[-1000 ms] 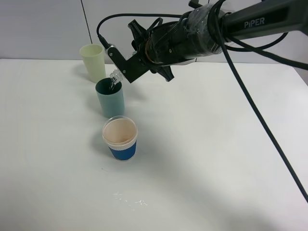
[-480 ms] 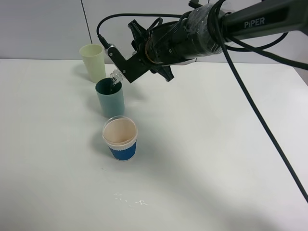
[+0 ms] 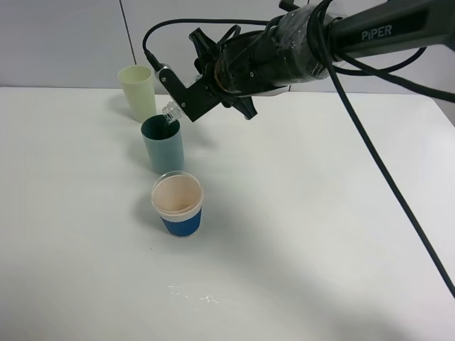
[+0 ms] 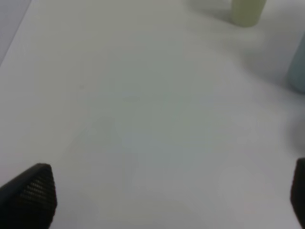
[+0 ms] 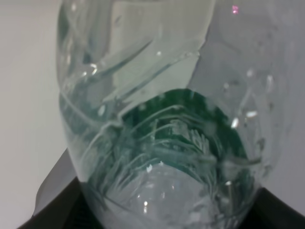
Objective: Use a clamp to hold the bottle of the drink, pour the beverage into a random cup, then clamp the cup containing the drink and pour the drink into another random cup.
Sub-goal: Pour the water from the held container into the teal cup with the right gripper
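My right gripper (image 3: 186, 99) is shut on the bottle of the drink (image 3: 170, 111). The bottle is tipped steeply, with its open mouth just over the far rim of the teal-green cup (image 3: 163, 145). In the right wrist view the clear bottle (image 5: 157, 119) fills the picture, and the cup's dark green inside shows through it. The short blue-banded cup (image 3: 178, 204) stands just in front of the teal one, with a beige inside. My left gripper (image 4: 162, 200) is open over bare table and shows only in the left wrist view. The teal cup (image 4: 298, 71) sits at that view's edge.
A taller pale yellow-green tumbler (image 3: 138, 92) stands behind the teal cup, close to the bottle's mouth, and the tumbler (image 4: 248, 10) also shows in the left wrist view. A few drops (image 3: 192, 295) lie on the white table (image 3: 320, 234) near the front edge.
Almost nothing differs. The bottle's mouth has risen very slightly over the teal cup. Neither arm has shifted otherwise.
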